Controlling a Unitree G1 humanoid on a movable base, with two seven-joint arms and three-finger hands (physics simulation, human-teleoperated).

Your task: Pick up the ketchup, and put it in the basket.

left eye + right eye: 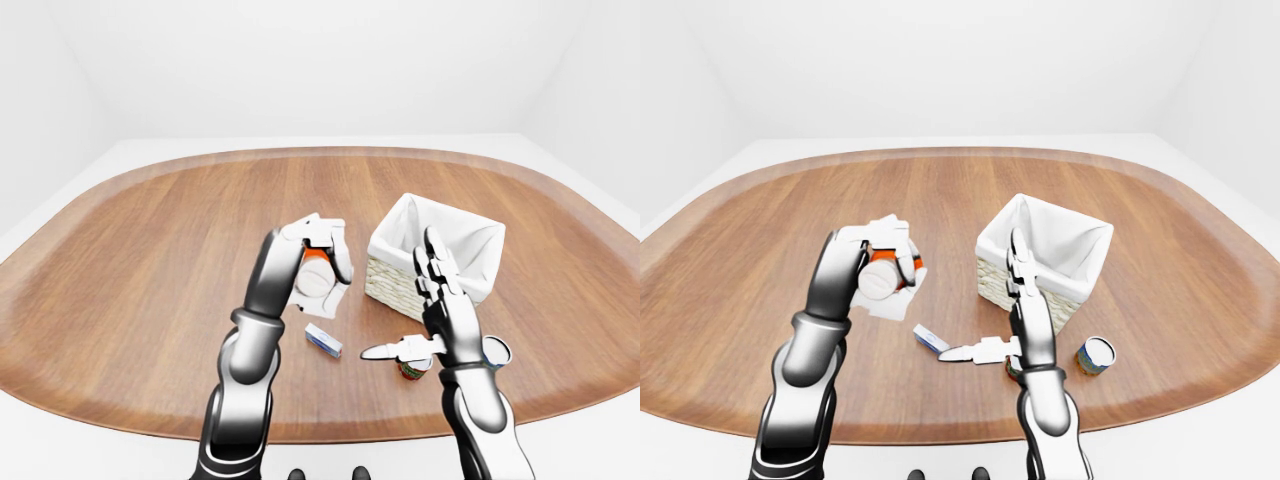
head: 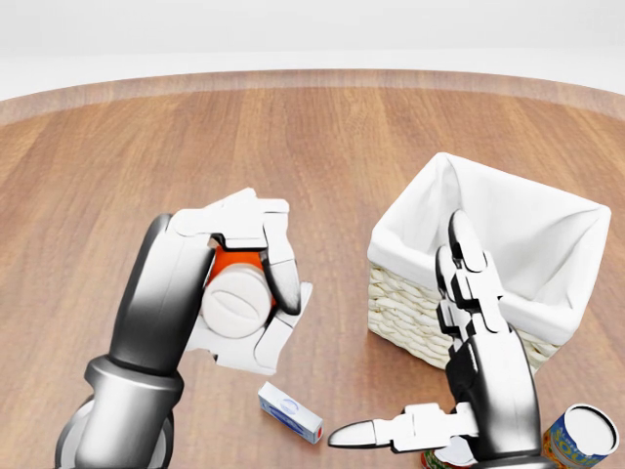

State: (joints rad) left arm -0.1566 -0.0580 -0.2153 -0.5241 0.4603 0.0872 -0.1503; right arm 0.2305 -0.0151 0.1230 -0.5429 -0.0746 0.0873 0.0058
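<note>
My left hand (image 2: pixel 244 283) has its fingers closed around the ketchup (image 2: pixel 234 293), lifted above the table, cap toward the camera. The basket (image 2: pixel 532 230) lies to its right in the head view. My right hand (image 2: pixel 469 362) is open, holding nothing.

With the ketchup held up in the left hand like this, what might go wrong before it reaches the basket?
The left hand grips the ketchup mostly near its cap, so it may slip. The open right hand stands between it and the basket, inviting a collision. Dropped short, it could hit the small box.
</note>
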